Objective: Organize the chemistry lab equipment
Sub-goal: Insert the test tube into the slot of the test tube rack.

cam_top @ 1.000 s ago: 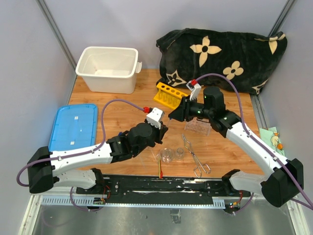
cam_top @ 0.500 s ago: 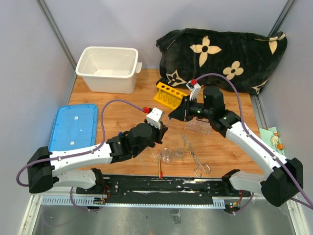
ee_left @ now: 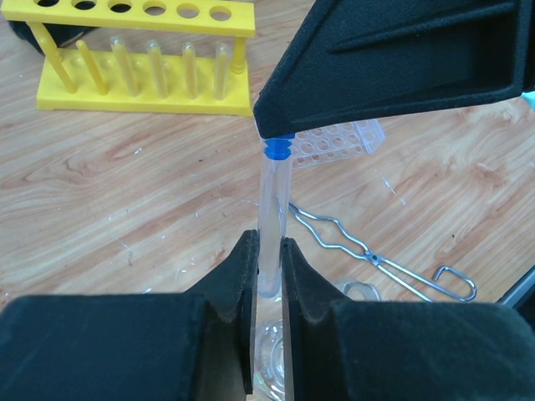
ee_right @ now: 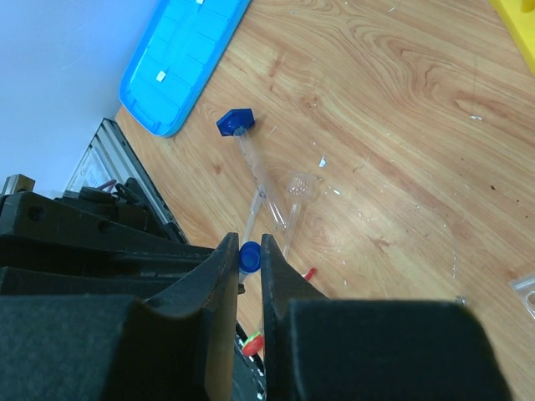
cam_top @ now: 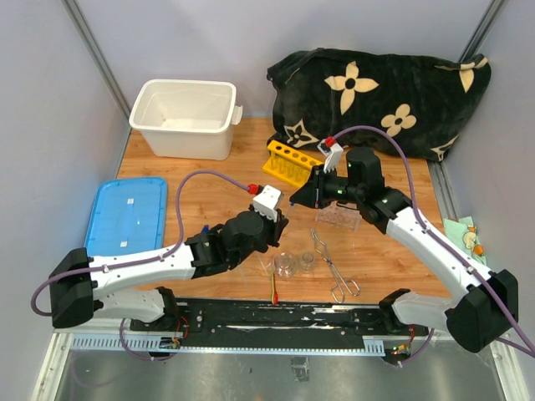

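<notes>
The left gripper [ee_left: 267, 242] was closed nearly all the way on a blue-capped tube [ee_left: 269, 196], its two fingers clamped on the lower part of the clear body and the tube standing upright between them. The right gripper [ee_right: 247, 246] came in from above and was closed narrowly on that same tube's blue cap [ee_right: 248, 256]. The tube hung between the two arms above the middle of the wooden bench [cam_top: 209, 167].

A measuring cylinder with a blue foot lay flat on the bench. The yellow holed rack [cam_top: 290, 161] stood farther back, near the black flowered cloth [cam_top: 376, 92], and the clear plastic rack [cam_top: 338, 215] lay just under the right arm. Two small glass beakers [cam_top: 286, 264] stood side by side near the front edge, with the metal tongs [cam_top: 333, 263] to their right and the red-tipped stick [cam_top: 274, 288] in front of them.

The blue lid [cam_top: 125, 215] lay at the left, and its small white stickers were too small to read. The white tub [cam_top: 182, 117] sat behind it.
</notes>
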Available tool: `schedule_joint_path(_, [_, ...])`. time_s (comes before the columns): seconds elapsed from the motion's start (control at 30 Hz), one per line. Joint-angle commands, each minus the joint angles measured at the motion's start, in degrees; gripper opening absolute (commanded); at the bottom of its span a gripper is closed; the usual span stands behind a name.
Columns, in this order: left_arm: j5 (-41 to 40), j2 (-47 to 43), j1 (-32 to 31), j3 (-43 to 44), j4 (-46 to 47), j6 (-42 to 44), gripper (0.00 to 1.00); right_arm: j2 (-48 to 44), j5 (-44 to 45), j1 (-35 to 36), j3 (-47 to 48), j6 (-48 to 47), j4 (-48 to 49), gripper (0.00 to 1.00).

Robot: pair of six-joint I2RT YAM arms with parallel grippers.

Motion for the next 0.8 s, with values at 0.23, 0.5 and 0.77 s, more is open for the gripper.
schedule_joint_path(0.23, [-3.73,1.02,-0.19,1.82,0.41,-0.63,0.59,-0.15,5.27,0.74,2.86,-3.76,-3.94,0.01])
schedule_joint_path(0.5, [-3.34,1.54,-0.26,2.06,-0.57,-1.12,0.71,2.54,16.49,0.68,4.70,-9.44,-7.37,0.01])
schedule_joint_path(0.77, [-4.72,6.30,-0.20,4.91,-4.32,-2.71,0.70,4.66,41.18,0.66,-0.02,-15.66,-3.19,0.01])
